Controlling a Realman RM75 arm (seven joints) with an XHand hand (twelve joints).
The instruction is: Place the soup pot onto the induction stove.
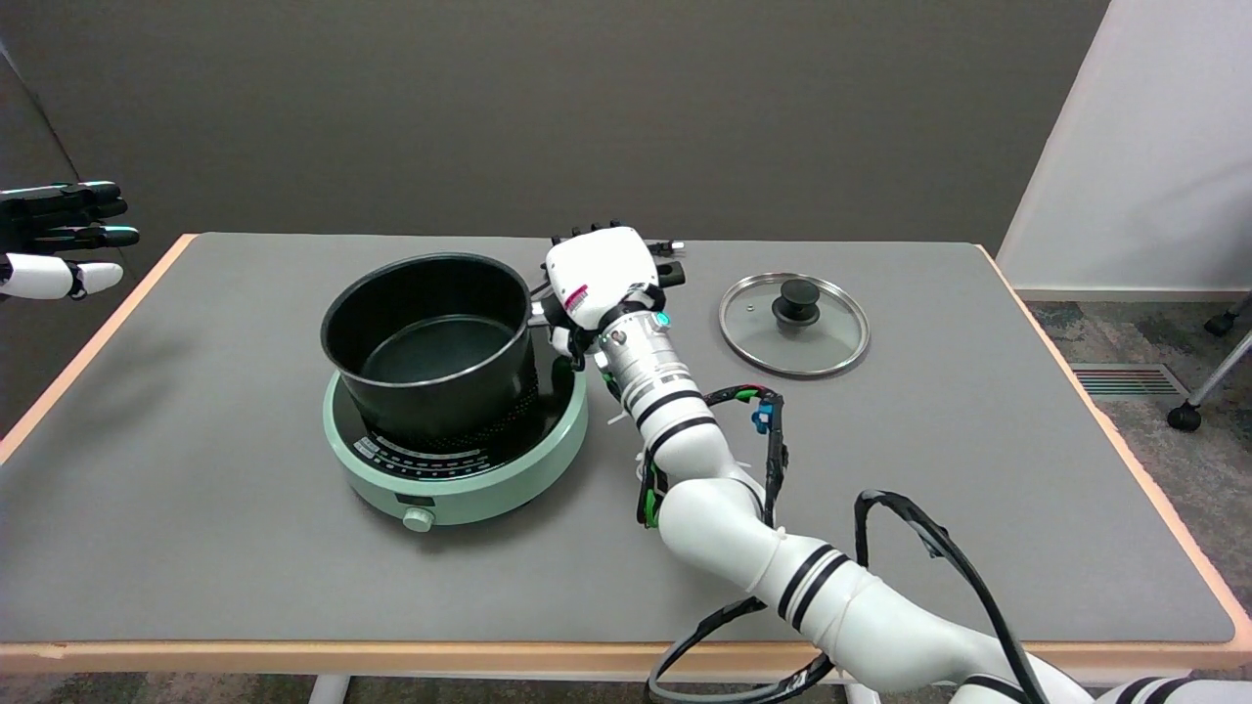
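The black soup pot (430, 347) stands on the pale green induction stove (455, 460) at the table's middle left, its empty inside showing. Its long black handle (670, 276) runs right from the rim, with only the tip showing past my hand. My right hand (599, 274) wraps around that handle just beside the pot's wall, white back facing up. The fingers curl under and are mostly hidden. Whether the pot's base touches the stove's top all round I cannot tell.
A glass lid (794, 323) with a black knob lies flat to the right of my hand. The stove's knob (418, 519) faces the near edge. The idle left hand (59, 235) hangs in the air at the upper left. Black cables loop off my forearm near the table's front edge.
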